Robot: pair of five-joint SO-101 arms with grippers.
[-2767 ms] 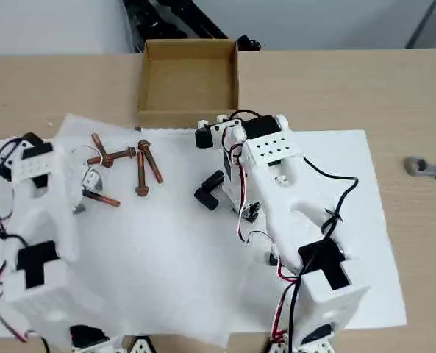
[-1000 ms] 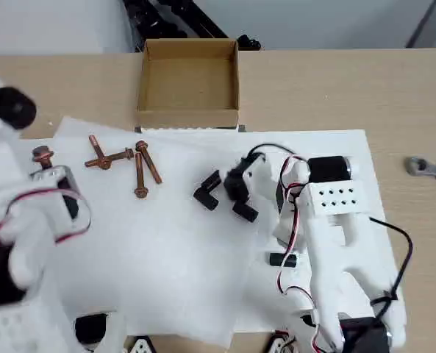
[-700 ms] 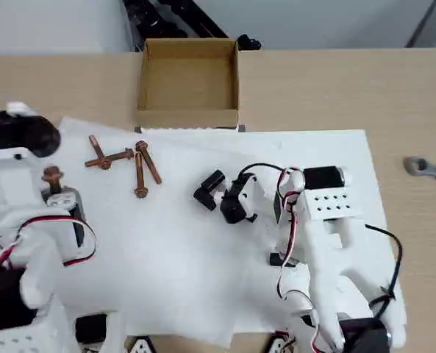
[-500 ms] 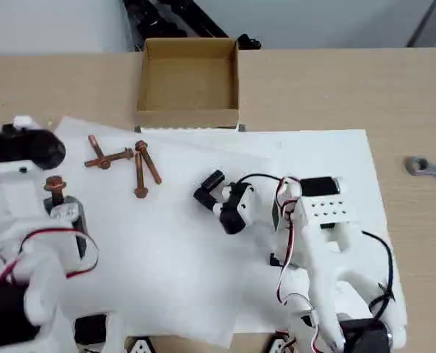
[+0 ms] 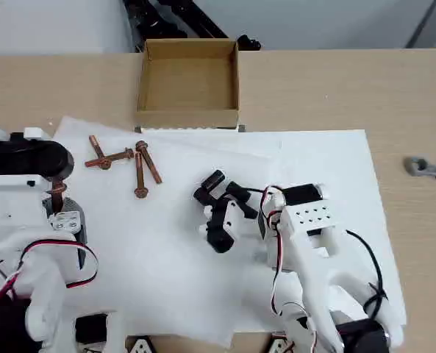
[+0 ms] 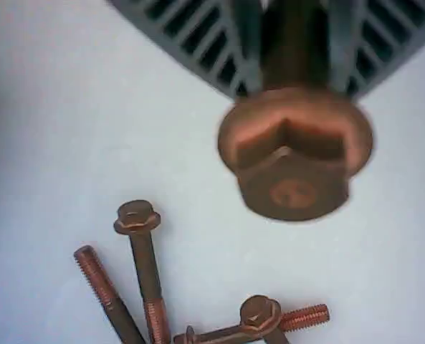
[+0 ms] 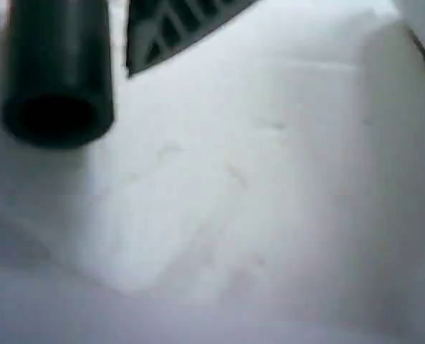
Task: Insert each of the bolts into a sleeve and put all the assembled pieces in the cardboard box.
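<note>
Over on the left, the left gripper point(image 5: 59, 206) is clenched on a copper bolt point(image 6: 296, 154) above the white sheet point(image 5: 159, 279). Loose bolts point(image 5: 122, 162) lie near the cardboard box point(image 5: 189, 116). Just beside the spare sleeves point(image 5: 209, 188), the right gripper point(image 5: 223, 223) grasps a black sleeve point(image 7: 58, 79).

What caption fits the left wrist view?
Left gripper grips a copper bolt, head toward the camera, above loose bolts on the white sheet.

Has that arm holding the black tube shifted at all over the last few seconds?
Yes. The right gripper, jaws shut on a black sleeve, has drawn away from the cardboard box toward the near edge of the table.
</note>
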